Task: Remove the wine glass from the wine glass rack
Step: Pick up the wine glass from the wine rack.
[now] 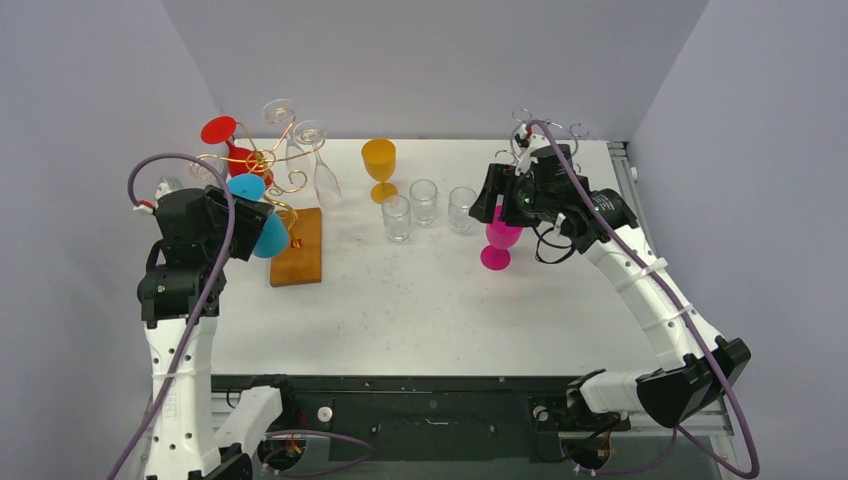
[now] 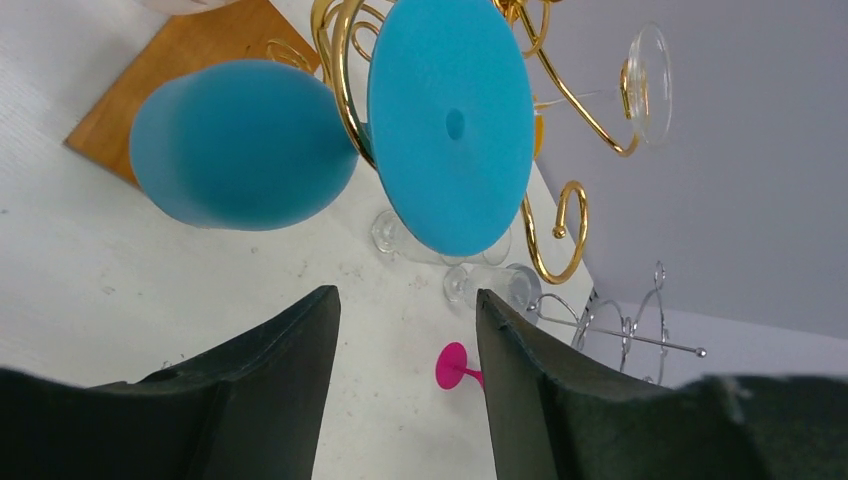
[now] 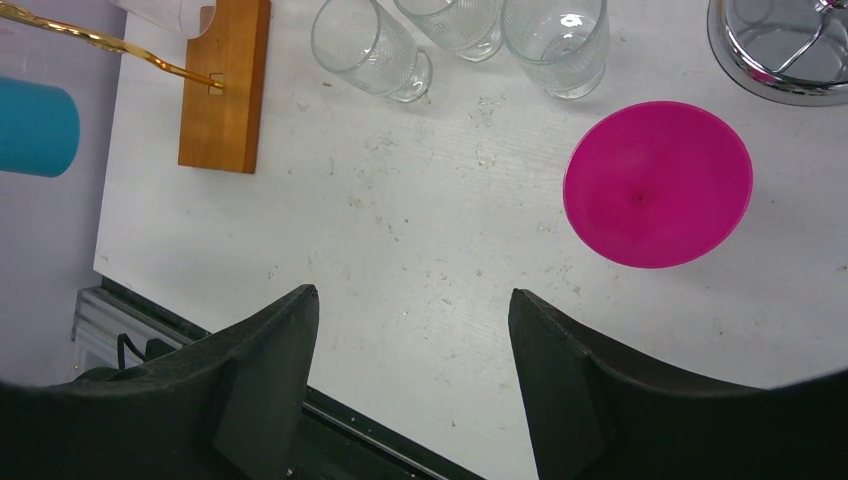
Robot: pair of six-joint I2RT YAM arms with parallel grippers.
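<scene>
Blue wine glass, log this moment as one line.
blue wine glass: hanging on gold rack | left gripper: open, facing its foot, not gripping | right gripper: open, empty, beside pink glass

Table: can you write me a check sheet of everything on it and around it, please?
Surface: white table, scuffed.
Job's things: blue glass hangs on gold rack with red glass and clear glasses; pink glass stands on the table.
Clutter: yellow glass, three tumblers, silver rack.
Hands: left hand open, facing the blue glass, not touching; right hand open, empty, over the table.
Cables: purple cable looped along each arm.
Surroundings: grey walls; dark panel and metal rails at the table's front.
</scene>
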